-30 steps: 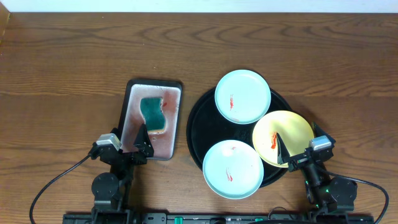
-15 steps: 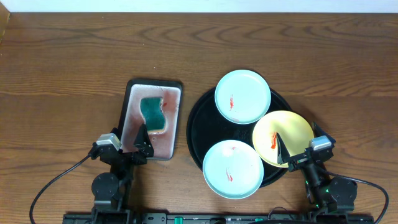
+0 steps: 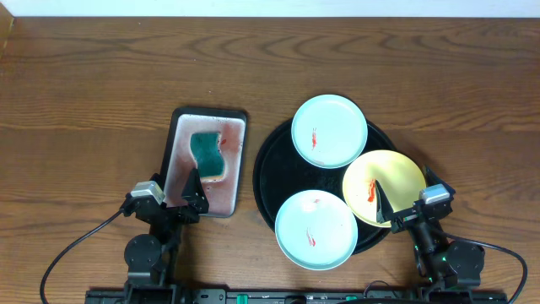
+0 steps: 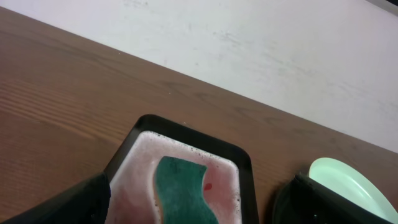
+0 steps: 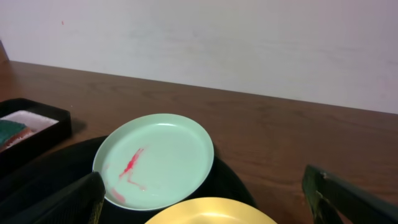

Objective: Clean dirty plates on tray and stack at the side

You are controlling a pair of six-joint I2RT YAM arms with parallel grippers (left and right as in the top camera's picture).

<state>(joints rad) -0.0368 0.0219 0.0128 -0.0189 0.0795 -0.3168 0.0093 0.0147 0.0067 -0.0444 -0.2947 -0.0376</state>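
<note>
My left claw [image 3: 191, 191] and right claw [image 3: 381, 204] gape empty; yellow plate [image 3: 398, 173] below the right looks stiff, slick: I'd pinch its rim

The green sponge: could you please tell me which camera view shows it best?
Overhead: the whole sponge shows, lying in the white tray. The left wrist view cuts off its near end; the right wrist view catches only a sliver.

**A:** You've got the white tray [image 3: 234, 173] left of centre, with a dark rim all round and a pinkish film across its floor.
**B:** Your sponge [image 3: 207, 154] lies flat in it: green, wavy-edged, a red speck at its right edge.
**A:** Look low. One black cable [image 3: 72, 251] loops out left, another cable [image 3: 504, 252] right.
**B:** Pale wall [image 4: 249, 50] beyond you.
</note>
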